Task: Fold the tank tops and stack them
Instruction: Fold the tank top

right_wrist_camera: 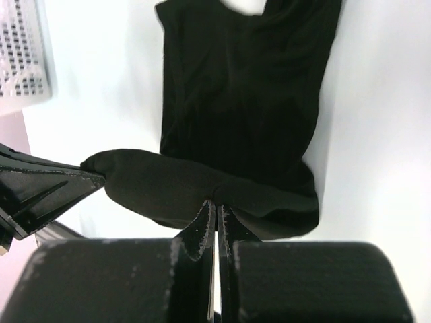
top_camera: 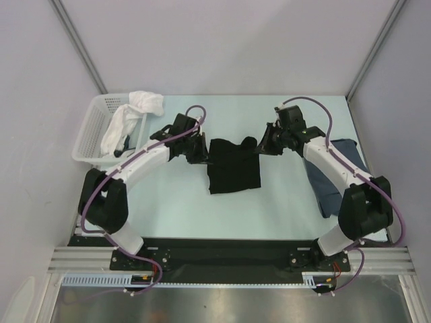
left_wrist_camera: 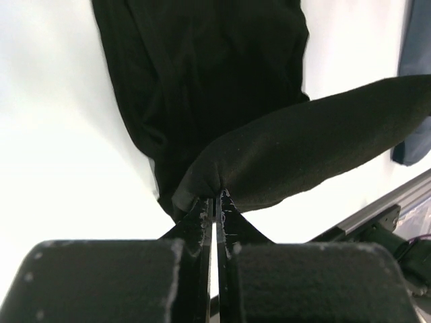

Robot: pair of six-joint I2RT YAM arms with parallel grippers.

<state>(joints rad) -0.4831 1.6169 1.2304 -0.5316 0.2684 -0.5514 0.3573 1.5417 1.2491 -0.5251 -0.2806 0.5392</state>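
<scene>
Your left hand [left_wrist_camera: 217,200] and right hand [right_wrist_camera: 217,205] are each clenched on a thin pinch of the black tank top [top_camera: 232,168], whose body lies on the desk [top_camera: 175,208] just ahead of both. Uneven travel could pull the cloth free and skew the fold.

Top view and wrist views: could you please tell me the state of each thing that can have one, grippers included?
black tank top: lying on the table, one edge lifted and pinched at two points.
blue tank top: lying loose at the right side, not held.
basket: upright, white cloth draped over its rim.
left gripper: shut on the black tank top.
right gripper: shut on the black tank top.
</scene>
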